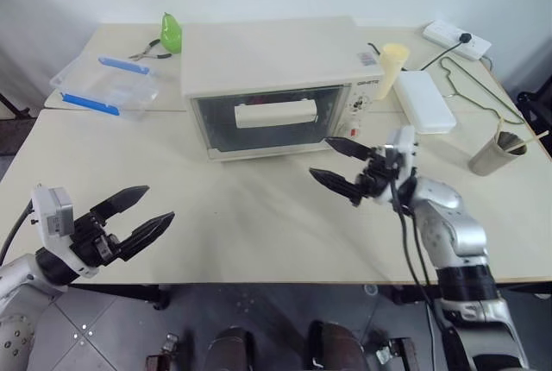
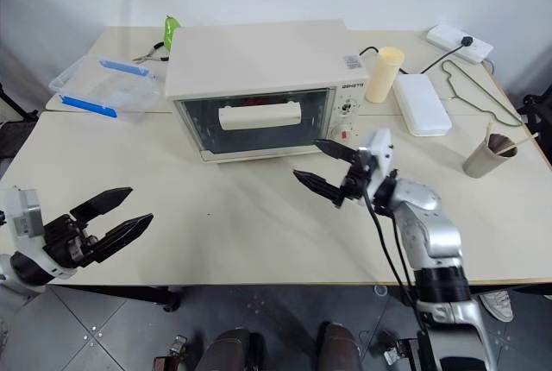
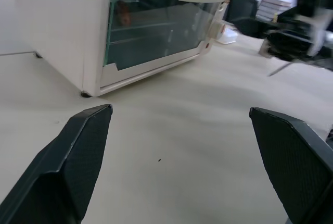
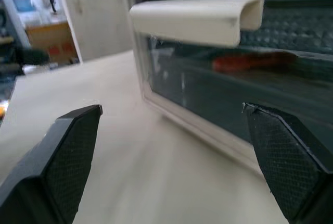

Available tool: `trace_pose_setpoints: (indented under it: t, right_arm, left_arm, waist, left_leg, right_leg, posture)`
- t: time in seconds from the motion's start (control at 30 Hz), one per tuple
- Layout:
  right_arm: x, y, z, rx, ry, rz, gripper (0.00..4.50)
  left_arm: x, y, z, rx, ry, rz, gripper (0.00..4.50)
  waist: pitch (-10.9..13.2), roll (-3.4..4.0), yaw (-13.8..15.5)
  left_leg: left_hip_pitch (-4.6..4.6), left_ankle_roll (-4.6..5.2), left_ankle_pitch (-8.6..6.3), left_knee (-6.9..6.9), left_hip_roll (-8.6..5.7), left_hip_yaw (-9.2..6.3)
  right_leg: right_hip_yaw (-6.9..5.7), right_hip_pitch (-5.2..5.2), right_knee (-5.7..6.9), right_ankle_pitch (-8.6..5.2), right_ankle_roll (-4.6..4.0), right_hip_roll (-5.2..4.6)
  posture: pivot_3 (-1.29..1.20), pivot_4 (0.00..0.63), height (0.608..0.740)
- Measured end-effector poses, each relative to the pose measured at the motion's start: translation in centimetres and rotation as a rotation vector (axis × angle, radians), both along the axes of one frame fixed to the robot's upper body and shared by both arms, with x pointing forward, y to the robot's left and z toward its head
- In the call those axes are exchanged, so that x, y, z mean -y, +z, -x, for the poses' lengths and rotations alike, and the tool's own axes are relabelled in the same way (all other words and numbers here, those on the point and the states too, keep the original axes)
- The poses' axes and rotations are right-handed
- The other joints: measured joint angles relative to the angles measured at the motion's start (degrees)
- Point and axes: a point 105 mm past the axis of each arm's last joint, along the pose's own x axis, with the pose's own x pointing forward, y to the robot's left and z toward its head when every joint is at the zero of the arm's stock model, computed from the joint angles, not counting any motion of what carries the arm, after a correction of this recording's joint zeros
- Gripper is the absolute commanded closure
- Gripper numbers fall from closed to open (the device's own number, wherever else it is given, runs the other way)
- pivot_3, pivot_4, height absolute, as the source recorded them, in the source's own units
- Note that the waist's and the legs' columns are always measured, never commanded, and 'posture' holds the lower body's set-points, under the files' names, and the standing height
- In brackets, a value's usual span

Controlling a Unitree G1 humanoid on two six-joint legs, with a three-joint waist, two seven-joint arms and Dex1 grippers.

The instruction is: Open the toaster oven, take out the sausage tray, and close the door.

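Note:
The cream-white toaster oven (image 1: 267, 60) stands at the middle back of the table. Its glass door (image 1: 216, 125) is closed, with the bar handle (image 1: 276, 114) across the front. Behind the glass sits the sausage tray, of which only the red sausage (image 4: 250, 61) is clear. My right gripper (image 1: 320, 156) hovers open just in front of the door's right lower corner, pointing at it, with nothing between its fingers. Near the table's front left edge my left gripper (image 1: 159, 201) is open and empty, aimed toward the oven and well short of it.
Left of the oven lie a clear plastic box with blue clips (image 1: 108, 86), a green object (image 1: 171, 33) and pliers (image 1: 147, 52). To its right are a cream cup (image 1: 392, 69), a flat white box (image 1: 424, 101), a wire hanger (image 1: 470, 86), a power strip (image 1: 457, 40) and a grey cup (image 1: 498, 154).

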Motion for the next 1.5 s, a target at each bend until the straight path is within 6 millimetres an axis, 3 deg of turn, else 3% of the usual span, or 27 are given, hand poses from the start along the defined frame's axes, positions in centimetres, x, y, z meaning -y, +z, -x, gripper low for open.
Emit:
trace_pose_setpoints:
  t: [0.17, 0.47, 0.57, 0.73, 0.83, 1.23, 1.33, 1.5]
  right_arm:
    - [-1.3, 0.5, -1.1, 0.021, 0.027, -0.016, 0.0]
    - [-2.2, 1.3, -0.8, 0.106, 0.085, -0.026, 0.0]
    - [-2.1, 0.9, 0.0, 0.125, 0.114, -0.008, 0.0]
    - [-2.1, -1.4, 2.6, 0.203, 0.189, 0.157, 0.0]
    - [-2.3, -2.1, 3.5, 0.252, 0.214, 0.22, 0.0]
    - [-2.3, -1.0, 3.2, 0.379, 0.189, 0.264, 0.0]
    - [-2.3, -0.9, 3.2, 0.385, 0.191, 0.267, 0.0]
    - [-2.1, -1.2, 3.2, 0.388, 0.188, 0.291, 0.0]
  left_arm:
    - [0.6, 0.6, -0.2, 0.027, -0.013, -0.012, 0.02]
    - [0.4, -0.1, -0.4, 0.004, 0.035, -0.005, 0.02]
    - [0.3, -0.3, -0.6, 0.002, 0.047, 0.004, 0.02]
    - [0.1, 0.4, -1.7, 0.026, 0.051, 0.026, 0.02]
    - [0.4, 1.1, -2.5, 0.05, 0.024, 0.044, 0.59]
    - [1.0, 5.6, -7.0, 0.202, -0.018, 0.182, 4.28]
    - [1.7, 5.9, -8.0, 0.216, -0.031, 0.183, 4.47]
    - [3.2, 4.1, -9.1, 0.188, -0.079, 0.076, 4.47]
  waist:
    - [0.0, 0.0, -0.2]
    - [0.0, 0.0, -0.3]
    - [0.0, 0.0, -0.3]
    - [0.0, -0.01, -0.5]
    - [0.0, -0.01, -1.0]
    - [0.0, -0.05, -1.3]
    - [0.0, -0.05, -1.4]
    - [0.0, -0.05, -1.4]
  left_leg:
    - [0.0, -0.04, 0.01, 0.0, 0.04, 0.13]
    - [-0.05, -0.07, 0.02, 0.0, 0.06, 0.22]
    - [-0.1, -0.08, 0.02, -0.01, 0.07, 0.27]
    - [-0.1, -0.1, 0.0, -0.04, 0.09, 0.35]
    - [-0.09, -0.12, 0.01, -0.04, 0.1, 0.35]
    - [-0.07, -0.14, 0.04, 0.04, 0.07, 0.3]
    - [-0.07, -0.14, 0.04, 0.04, 0.07, 0.3]
    - [-0.08, -0.14, 0.04, 0.03, 0.07, 0.32]
  right_leg:
    - [0.0, -0.03, 0.0, 0.0, 0.0, 0.08]
    - [0.16, -0.3, 0.21, 0.0, 0.0, 0.09]
    - [0.19, -0.42, 0.27, 0.0, 0.0, 0.1]
    - [0.19, -0.46, 0.25, 0.0, 0.0, 0.1]
    - [0.18, -0.47, 0.28, 0.0, 0.0, 0.11]
    - [0.16, -0.41, 0.35, 0.0, 0.0, 0.1]
    - [0.15, -0.42, 0.35, 0.0, 0.0, 0.11]
    - [0.12, -0.42, 0.34, 0.0, 0.0, 0.11]
  posture:
    - [0.0, 0.15, 0.74]
    - [0.0, 0.15, 0.74]
    - [0.0, 0.15, 0.74]
    - [0.0, 0.15, 0.74]
    - [0.0, 0.15, 0.74]
    - [0.0, 0.15, 0.74]
    - [0.0, 0.15, 0.74]
    - [0.0, 0.15, 0.74]
